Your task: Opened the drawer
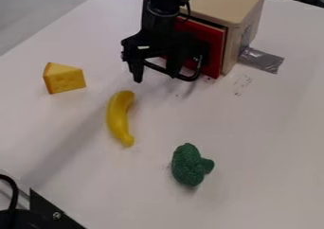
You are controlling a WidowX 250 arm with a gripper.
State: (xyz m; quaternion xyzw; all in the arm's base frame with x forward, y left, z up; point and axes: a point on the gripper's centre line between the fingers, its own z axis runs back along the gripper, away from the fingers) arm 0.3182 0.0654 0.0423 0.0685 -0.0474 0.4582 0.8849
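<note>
From where I stand, at the far left of the white table (272,128) there is a yellow toy cheese wedge with an orange edge (63,78), then, a little nearer, a curved yellow plastic banana (118,117); neither lies right against the drawer, though the banana could get nudged if the arm backs off low and toward me. Next comes the black two-finger gripper (167,74), its fingers spread apart with nothing clenched between them, right at the curved black handle (190,78). I can't tell if a finger is hooked behind that bar, and if it isn't, a pull would likely just slide off. Nearer, the bumpy dark green toy broccoli (188,165) seems safely out of the way. The drawer with the red front (213,48) is just right of the gripper, seemingly hardly out of the pale wooden box (237,41). A crooked tug might jam it, or drag the whole box if the shiny grey tape (263,60) at its right side lets go
</note>
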